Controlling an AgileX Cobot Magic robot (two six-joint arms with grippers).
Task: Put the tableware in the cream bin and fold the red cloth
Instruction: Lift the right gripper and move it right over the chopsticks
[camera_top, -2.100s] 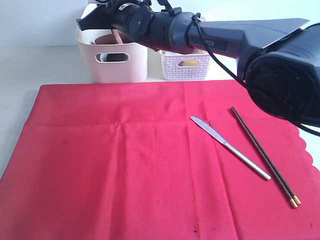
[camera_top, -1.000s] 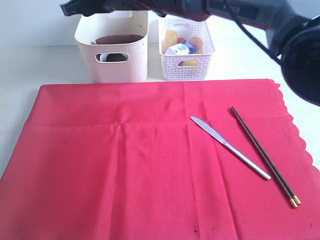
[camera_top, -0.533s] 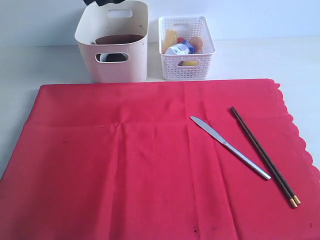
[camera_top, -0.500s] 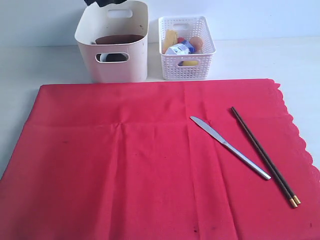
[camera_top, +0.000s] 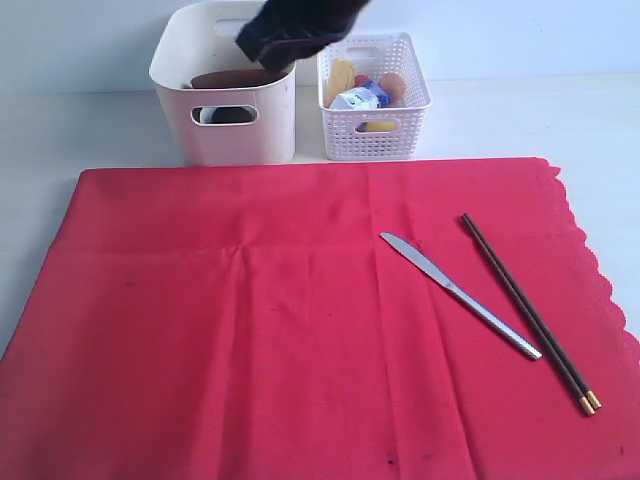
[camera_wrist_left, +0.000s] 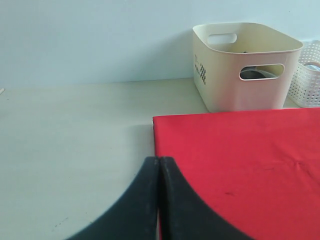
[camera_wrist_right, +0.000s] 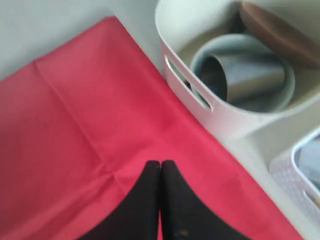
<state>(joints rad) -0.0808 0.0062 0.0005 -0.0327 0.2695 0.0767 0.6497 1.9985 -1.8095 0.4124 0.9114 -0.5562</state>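
Right claw (camera_wrist_right: 160, 170) moving away from cream bin (camera_top: 240, 140), pinched together like left claw (camera_wrist_left: 159, 170); one knife (camera_top: 460, 295), two chopsticks (camera_top: 525, 310).

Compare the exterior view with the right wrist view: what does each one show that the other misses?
Exterior only: the steel table knife and dark chopsticks lying apart on the red cloth, plus the cloth's scalloped edge. Right wrist only: the steel cup resting inside the pale bowl in the cream bin, and the right gripper with its jaws clearly shut. Both: red cloth, cream bin, and the brown wooden plate inside it.
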